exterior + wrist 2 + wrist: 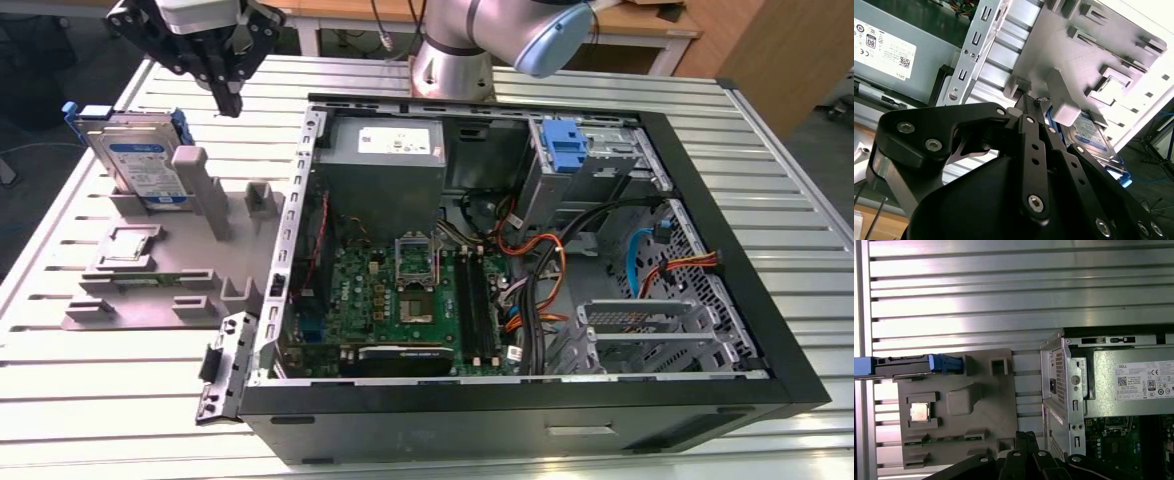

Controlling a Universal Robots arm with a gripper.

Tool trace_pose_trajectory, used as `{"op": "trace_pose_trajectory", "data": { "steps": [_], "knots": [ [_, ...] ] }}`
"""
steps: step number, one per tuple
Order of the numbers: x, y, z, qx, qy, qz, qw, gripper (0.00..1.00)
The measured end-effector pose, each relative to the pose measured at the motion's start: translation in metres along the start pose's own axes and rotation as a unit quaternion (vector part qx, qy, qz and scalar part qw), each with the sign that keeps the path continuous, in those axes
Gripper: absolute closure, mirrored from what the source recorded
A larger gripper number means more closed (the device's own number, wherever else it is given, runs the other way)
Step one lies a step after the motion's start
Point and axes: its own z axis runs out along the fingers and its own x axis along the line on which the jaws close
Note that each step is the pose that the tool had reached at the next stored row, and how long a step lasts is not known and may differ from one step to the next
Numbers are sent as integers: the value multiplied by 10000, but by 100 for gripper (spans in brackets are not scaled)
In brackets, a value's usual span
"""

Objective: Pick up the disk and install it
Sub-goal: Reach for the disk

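The disk [136,160] stands on edge in a slot of the grey holder plate [200,250] at the exterior view's left. It has a grey body, a white-and-blue label and blue rails. My gripper [230,103] hangs above the table just to the disk's right, between it and the open computer case [534,405]. Its fingers are shut together with nothing between them. In the second wrist view the closed fingertips [1030,102] point at the holder, with the disk [1094,137] beyond. The first wrist view shows the disk [909,366] edge-on.
The case lies open with its motherboard [400,300], power supply [387,145] and a drive bay with a bare blue bracket [565,145]. The holder also carries a processor chip [919,411] and a thin green strip [140,278]. Ribbed metal tabletop [1004,290] surrounds everything.
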Motion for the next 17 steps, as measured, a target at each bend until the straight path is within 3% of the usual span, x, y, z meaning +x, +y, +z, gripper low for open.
{"op": "trace_pose_trajectory", "data": {
  "steps": [17],
  "knots": [
    [44,-3,-1,0,0,0,10000,90]
  ]
}}
